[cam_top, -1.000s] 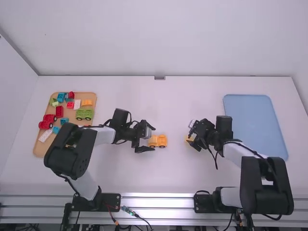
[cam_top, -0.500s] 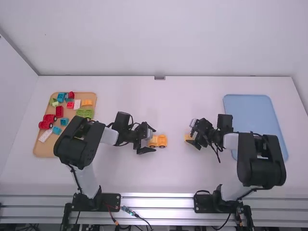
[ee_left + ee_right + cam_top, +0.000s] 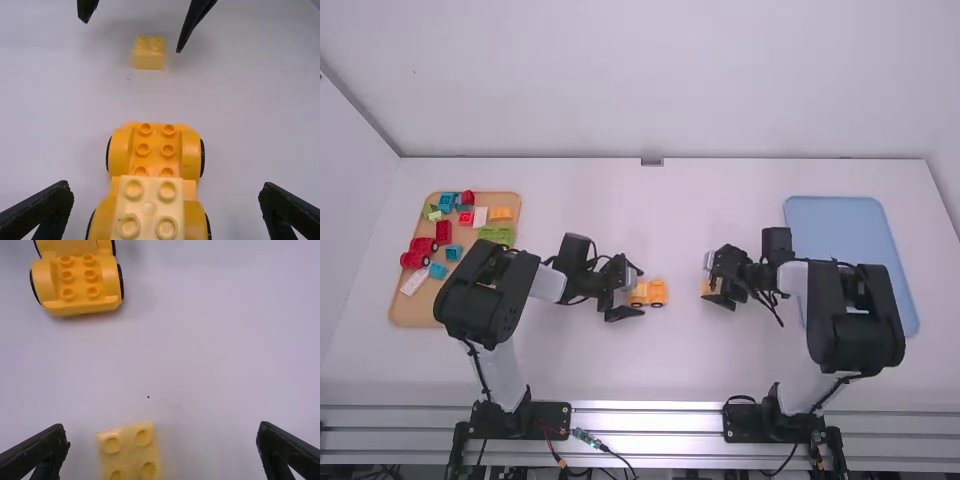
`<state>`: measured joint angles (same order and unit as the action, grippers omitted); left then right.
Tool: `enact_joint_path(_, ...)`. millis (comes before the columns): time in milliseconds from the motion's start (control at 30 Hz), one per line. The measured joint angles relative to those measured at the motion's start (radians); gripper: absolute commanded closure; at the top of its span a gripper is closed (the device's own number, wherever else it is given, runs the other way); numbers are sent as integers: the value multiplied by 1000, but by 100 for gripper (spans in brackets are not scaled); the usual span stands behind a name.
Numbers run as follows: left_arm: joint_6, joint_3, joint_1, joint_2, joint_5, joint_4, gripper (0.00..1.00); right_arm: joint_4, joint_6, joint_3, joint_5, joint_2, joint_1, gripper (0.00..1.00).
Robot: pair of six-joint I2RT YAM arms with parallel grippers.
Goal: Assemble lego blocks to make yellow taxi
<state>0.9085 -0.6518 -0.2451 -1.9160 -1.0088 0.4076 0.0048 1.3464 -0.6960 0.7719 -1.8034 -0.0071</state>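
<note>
Between my left arm [image 3: 492, 290] and right arm [image 3: 855, 320], the high view shows the yellow car [image 3: 657, 292] on the table [image 3: 670, 370], likely placed there so both can reach it. In the left wrist view, I see the left gripper [image 3: 166, 186] spread wide around it, holding nothing, ready, I judge, to steady it. One pale block [image 3: 149, 207] sits on the car, leaving other studs bare. In the right wrist view, my right gripper [image 3: 162, 427] is wide open too; the loose yellow block [image 3: 131, 452] lies ungripped between its fingers, presumably for picking up next.
</note>
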Motion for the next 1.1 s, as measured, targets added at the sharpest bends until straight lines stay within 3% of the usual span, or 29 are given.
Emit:
enact_joint_path(333,0,2,0,0,-23,-34,1,42,137,7,92,-86,-69,1)
enact_joint_path(533,0,2,0,0,-31,-27,1,-105,217,-15,153,-89,-97,1)
enact_joint_path(900,25,2,0,0,-10,-21,1,-323,326,-166,190,-188,-62,1)
enact_joint_path(1100,-41,0,0,-58,6,117,1,-571,478,-280,222,-271,-101,1)
